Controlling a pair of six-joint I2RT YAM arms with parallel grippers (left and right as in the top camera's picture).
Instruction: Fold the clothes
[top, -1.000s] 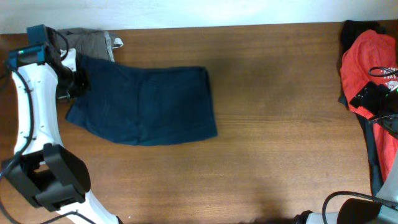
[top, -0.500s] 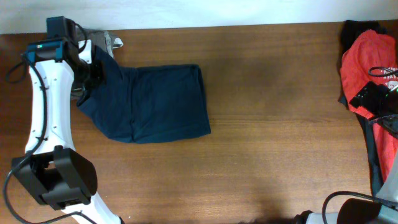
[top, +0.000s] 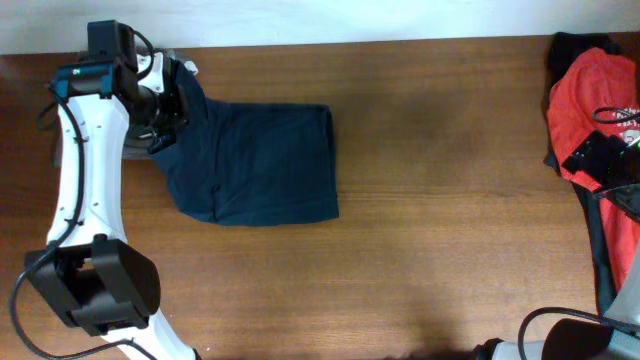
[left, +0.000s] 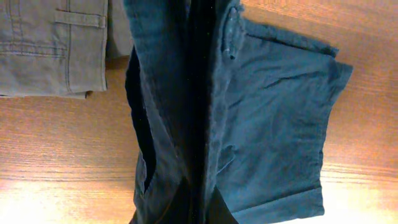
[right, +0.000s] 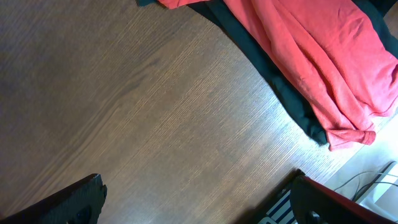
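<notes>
The dark navy garment (top: 262, 165) lies folded on the left half of the table and also shows in the left wrist view (left: 267, 118). My left gripper (top: 163, 108) is shut on its bunched left edge (left: 199, 208) and holds that edge well above the table. The grey-khaki garment (left: 53, 46) lies flat at the back left, mostly hidden under my left arm in the overhead view. The red T-shirt (top: 590, 95) lies crumpled at the far right, also in the right wrist view (right: 311, 56). My right gripper (right: 199, 208) is open and empty over bare wood beside the red T-shirt.
A black cloth (right: 292, 106) lies under the red T-shirt at the right edge (top: 570, 45). Wooden tabletop (top: 440, 200) stretches between the two piles. A white wall runs along the back edge.
My left gripper moved toward the back and to the right, carrying the navy garment's left edge; the garment's left part moved right and now covers less of the grey-khaki one. The right arm stayed still.
</notes>
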